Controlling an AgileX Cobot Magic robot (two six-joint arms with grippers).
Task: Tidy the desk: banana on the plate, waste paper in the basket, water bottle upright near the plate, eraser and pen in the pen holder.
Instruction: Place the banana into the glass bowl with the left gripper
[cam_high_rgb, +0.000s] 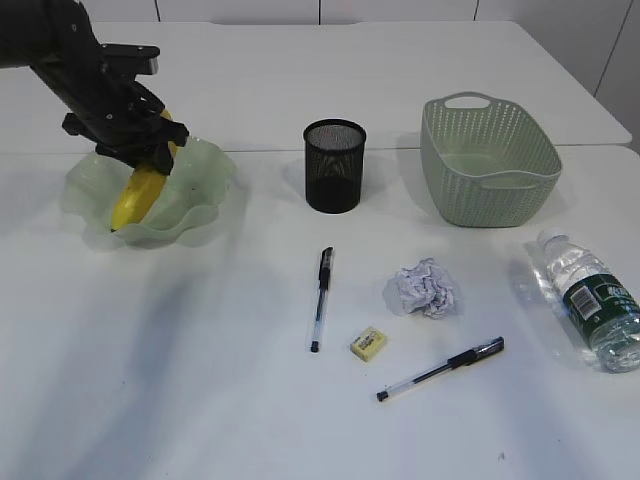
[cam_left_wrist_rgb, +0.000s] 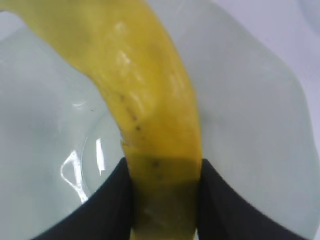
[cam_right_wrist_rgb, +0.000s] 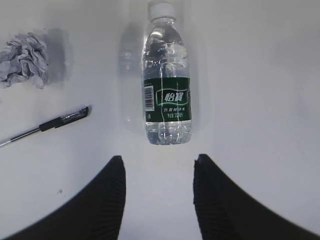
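Gripping banana (cam_high_rgb: 140, 193) with left gripper (cam_high_rgb: 150, 158), tip down in plate (cam_high_rgb: 205, 190); right gripper (cam_right_wrist_rgb: 159, 172) spread wide above lying bottle (cam_right_wrist_rgb: 166, 82), touching nothing.

water bottle (cam_right_wrist_rgb: 167, 95) lies flat beyond parted jaws, pen (cam_right_wrist_rgb: 47, 125) and waste paper (cam_right_wrist_rgb: 24, 60) left.

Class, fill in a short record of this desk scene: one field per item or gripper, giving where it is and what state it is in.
left gripper: shut on banana, over the plate
banana: held, lower end in the plate
plate: green, wavy rim, left side of desk
right gripper: open, above the desk near the bottle's base
water bottle: lying on its side
waste paper: on the desk, outside the basket
basket: nothing visible inside
pen holder: upright
pens: two, lying on the desk
eraser: between the pens
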